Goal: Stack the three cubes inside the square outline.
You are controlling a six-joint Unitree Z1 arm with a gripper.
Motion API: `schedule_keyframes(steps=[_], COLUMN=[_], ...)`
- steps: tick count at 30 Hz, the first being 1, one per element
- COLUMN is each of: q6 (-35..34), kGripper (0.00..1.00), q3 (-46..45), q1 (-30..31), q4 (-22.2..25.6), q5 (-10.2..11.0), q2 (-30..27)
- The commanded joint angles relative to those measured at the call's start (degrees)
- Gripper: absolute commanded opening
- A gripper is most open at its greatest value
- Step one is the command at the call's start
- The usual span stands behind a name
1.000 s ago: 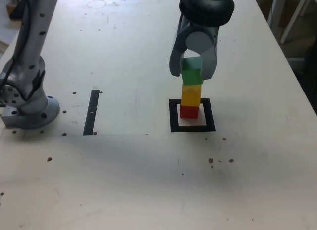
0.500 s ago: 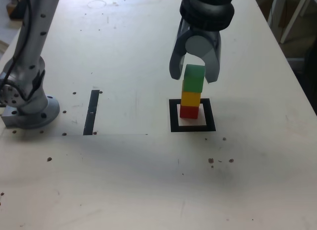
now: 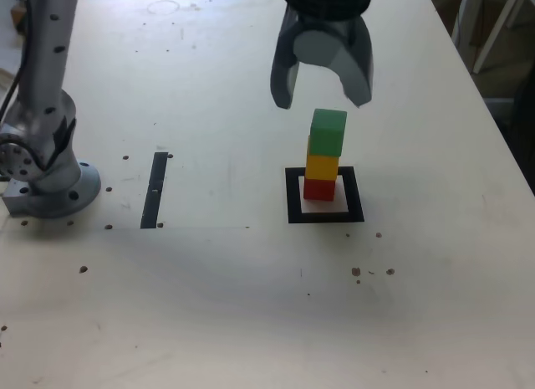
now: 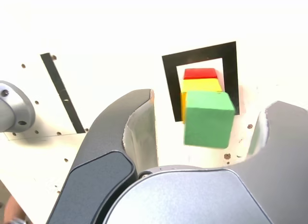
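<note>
A three-cube tower stands inside the black square outline [image 3: 292,197] [image 4: 169,82]. The red cube [image 3: 318,189] [image 4: 200,73] is at the bottom, the yellow cube [image 3: 321,166] [image 4: 199,85] sits on it, and the green cube [image 3: 327,132] [image 4: 208,119] tops the stack, turned slightly askew. My gripper [image 3: 321,92] [image 4: 207,113] hangs open above and just behind the green cube, touching nothing. Both grey fingers flank the tower in the wrist view.
A narrow black strip [image 3: 155,189] [image 4: 61,92] lies on the white table [image 3: 251,305] at the exterior view's left. The arm's grey base [image 3: 46,176] stands at the left edge. Small dark specks dot the tabletop.
The gripper let go of the green cube on top of the yellow one, opened wider and rose up and away from the stack.
</note>
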State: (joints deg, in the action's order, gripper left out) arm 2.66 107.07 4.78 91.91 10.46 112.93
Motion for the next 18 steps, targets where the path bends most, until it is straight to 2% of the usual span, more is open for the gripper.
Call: schedule_keyframes(steps=[1, 11, 18], q6=[-0.62, -6.17, -8.89], kGripper=[1.00, 1.00, 1.00], q3=[-1.30, -15.62, -31.04], q1=[0.20, 1.15, 1.19], q4=[0.65, -0.93, -7.23], q5=[0.36, 1.97, 1.98], q2=[-2.06, -13.32, -20.29])
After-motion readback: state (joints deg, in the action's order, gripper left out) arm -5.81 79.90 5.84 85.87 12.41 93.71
